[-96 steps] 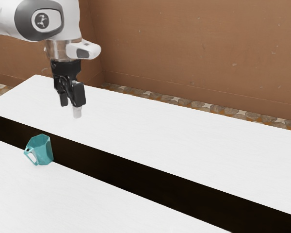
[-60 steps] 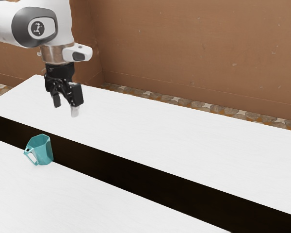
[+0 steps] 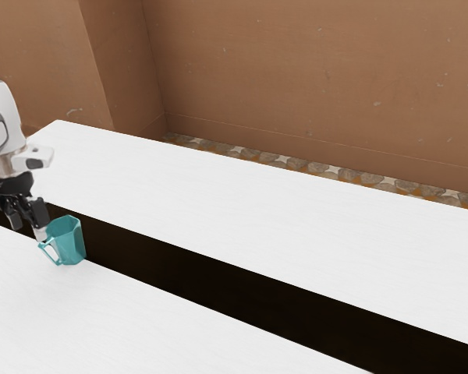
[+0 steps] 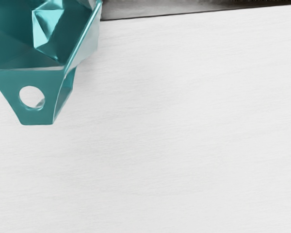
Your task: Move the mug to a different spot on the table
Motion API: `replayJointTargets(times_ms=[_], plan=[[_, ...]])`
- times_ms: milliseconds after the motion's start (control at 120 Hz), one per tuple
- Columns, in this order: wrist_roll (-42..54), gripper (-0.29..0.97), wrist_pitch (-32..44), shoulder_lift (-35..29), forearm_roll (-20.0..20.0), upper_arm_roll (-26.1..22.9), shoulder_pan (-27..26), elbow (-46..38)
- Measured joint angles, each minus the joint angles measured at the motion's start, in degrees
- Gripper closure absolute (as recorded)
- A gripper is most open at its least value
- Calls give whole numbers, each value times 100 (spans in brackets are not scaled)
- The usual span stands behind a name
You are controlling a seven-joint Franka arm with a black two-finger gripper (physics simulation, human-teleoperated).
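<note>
Hand (image 3: 29,227) has come down beside mug (image 3: 65,240); mug unmoved.

This is a bare simulated test room. Plain brown, mottled walls (image 3: 312,70) meet in a corner well beyond the jaws of the gripper (image 3: 27,227). A strip of pebble-patterned floor (image 3: 296,162) runs along their foot. A long white wood-grain table (image 3: 257,210) lies beneath the jaws, crossed by a dark gap (image 3: 218,284).
</note>
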Motion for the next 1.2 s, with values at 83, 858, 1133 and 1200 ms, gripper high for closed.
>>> replayJointTargets(times_ms=[83,858,1133,1200], plan=[[456,10,510,1,6,210,0,-231],[3217,30,2347,33,-1162,1052,6,-985],[3893,30,2671,264,-1378,1081,12,-988],[4014,30,2743,271,-1449,1085,14,-988]])
